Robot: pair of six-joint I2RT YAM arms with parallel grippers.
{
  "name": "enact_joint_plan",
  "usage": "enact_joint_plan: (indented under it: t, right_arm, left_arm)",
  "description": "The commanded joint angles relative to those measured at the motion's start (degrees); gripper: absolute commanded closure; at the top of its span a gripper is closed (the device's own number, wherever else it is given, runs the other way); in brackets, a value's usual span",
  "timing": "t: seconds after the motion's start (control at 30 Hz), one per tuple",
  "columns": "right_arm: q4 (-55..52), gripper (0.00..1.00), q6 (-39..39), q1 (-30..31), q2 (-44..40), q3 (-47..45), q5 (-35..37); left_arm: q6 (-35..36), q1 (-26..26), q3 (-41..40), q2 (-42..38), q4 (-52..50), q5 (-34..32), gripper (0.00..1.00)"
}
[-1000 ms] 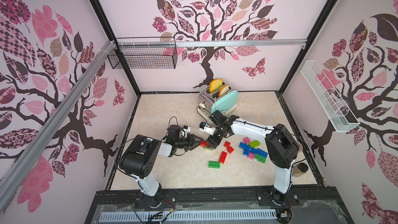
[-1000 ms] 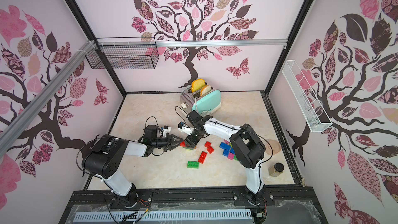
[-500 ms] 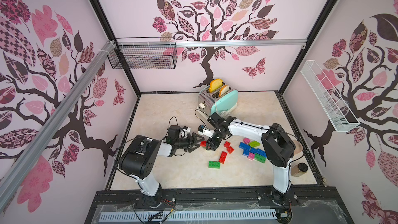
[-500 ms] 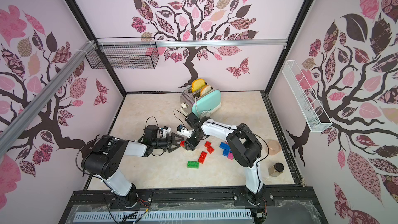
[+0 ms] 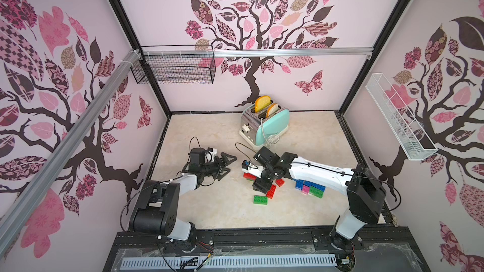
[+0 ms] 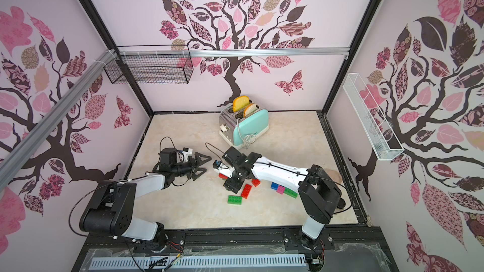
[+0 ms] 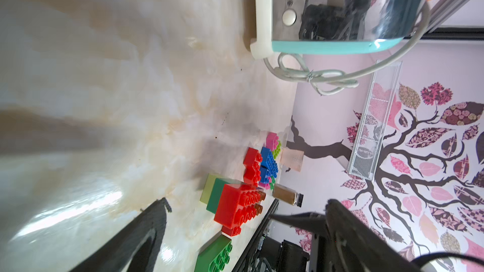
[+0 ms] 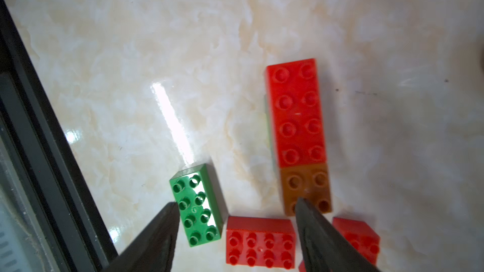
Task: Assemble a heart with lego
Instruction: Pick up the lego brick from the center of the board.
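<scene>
A short lego stack [image 8: 296, 116] lies on the table: a red 2x4 and a brown 2x2 in line on a green brick, also seen as the stack [image 5: 248, 175] in a top view. My left gripper [image 5: 227, 164] is open and empty, to the left of the stack and apart from it; in the left wrist view the gripper [image 7: 246, 205] faces it. My right gripper [image 8: 235, 204] hangs open over the loose bricks, just above a red 2x4 [image 8: 260, 242]. Beside that lie a green 2x4 [image 8: 196, 205] and a red 2x2 [image 5: 279, 182]. Blue, pink and green bricks [image 5: 309, 188] are clustered under the right arm.
A mint toaster [image 5: 267, 125] with two bread slices stands at the back, its cord [image 5: 271, 139] coiled in front. A small brown jar [image 7: 286, 194] and a pinkish cup [image 7: 292, 158] stand near the right wall. A black frame rail [image 8: 39, 139] borders the table's front edge.
My left gripper has opened wide, let go of the stack and drawn back to the left. My right gripper has opened a little and shifted toward the front, over the loose red bricks.
</scene>
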Motion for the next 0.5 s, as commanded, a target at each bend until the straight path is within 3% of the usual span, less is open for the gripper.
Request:
enact_joint_plan:
  t: [0.0, 0.47]
  right_arm:
    - [-0.6, 0.27, 2.0, 3.2, -2.2, -2.4, 1.6]
    - [1.1, 0.27, 0.9, 5.0, 6.7, -2.4, 3.0]
  left_arm:
    - [3.0, 2.4, 0.8, -2.7, -6.6, -0.3, 0.03]
    - [3.9, 4.3, -0.6, -5.4, -7.8, 1.0, 0.03]
